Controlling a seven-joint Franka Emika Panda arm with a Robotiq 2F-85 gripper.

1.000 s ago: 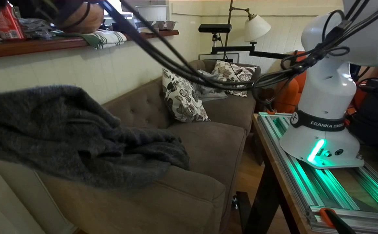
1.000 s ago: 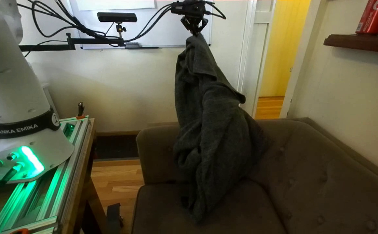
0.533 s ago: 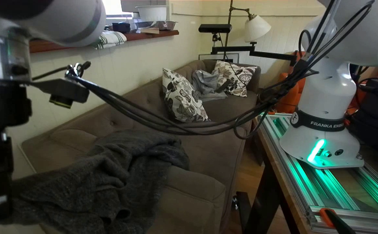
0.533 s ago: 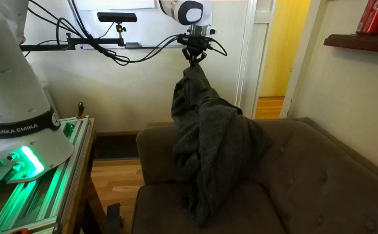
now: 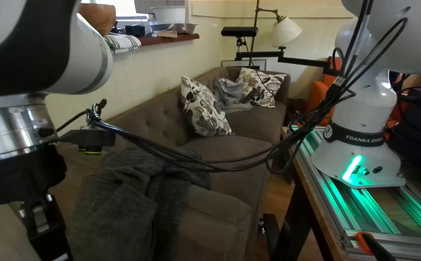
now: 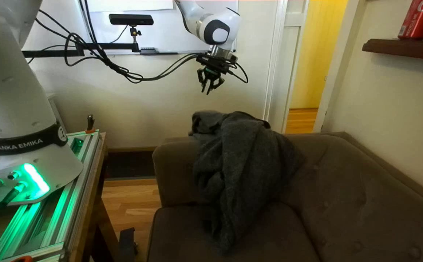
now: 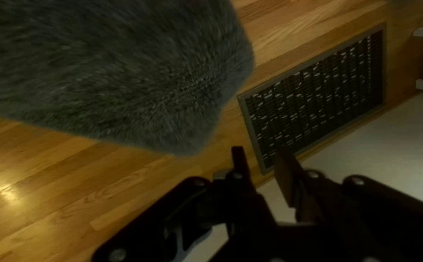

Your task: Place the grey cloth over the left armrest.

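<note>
one grey cloth (image 6: 242, 156) drapes the armrest (image 6: 175, 171) near the parted claw (image 6: 205, 91).

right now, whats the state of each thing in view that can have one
Black gripper: open, holding nothing
Fuzzy dark grey cloth: rumpled, draped over the brown fabric armrest
Green light strip on the white robot base: lit
Red drinks can: upright
Nearer floral fabric cushion: leaning
White-shaded lamp: can't tell if on

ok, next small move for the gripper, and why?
I'd probably back the gripper up and away: its fingers stand apart with nothing between them, and the grey cloth, below and clear of them, lies over the armrest.
</note>
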